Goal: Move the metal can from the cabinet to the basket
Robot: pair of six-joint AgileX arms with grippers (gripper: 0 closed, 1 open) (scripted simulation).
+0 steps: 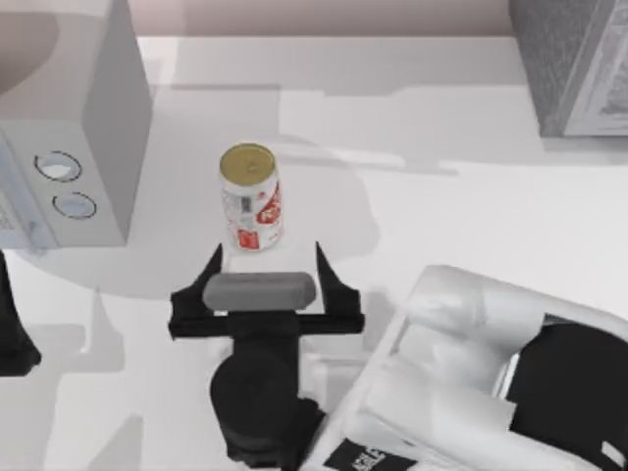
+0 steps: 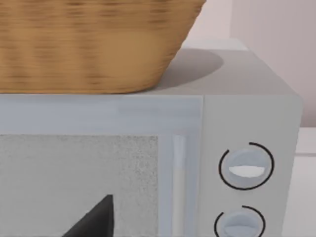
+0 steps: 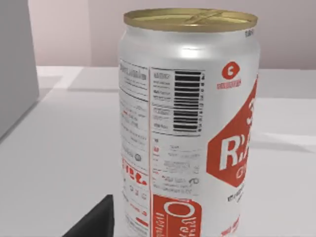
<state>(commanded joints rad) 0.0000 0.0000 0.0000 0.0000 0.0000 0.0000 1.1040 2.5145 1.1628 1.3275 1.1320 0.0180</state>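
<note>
The metal can (image 1: pixel 252 199) stands upright on the white table, with a dull gold lid and a white label with red patches; it looms close in the right wrist view (image 3: pixel 190 123). My right gripper (image 1: pixel 268 252) is open just in front of it, a black finger on either side of its base without touching. The cabinet (image 1: pixel 574 59), grey speckled with a paler front, stands at the back right, well away from the can. The woven basket (image 2: pixel 94 44) sits on top of the microwave. My left arm (image 1: pixel 12 334) is parked at the left edge, one fingertip (image 2: pixel 96 219) off to the side.
A white microwave (image 1: pixel 74 147) with two round dials (image 2: pixel 245 168) stands at the back left, its door facing my left wrist camera. My right arm's white body (image 1: pixel 471 383) covers the front right of the table. Bare table lies between the can and the cabinet.
</note>
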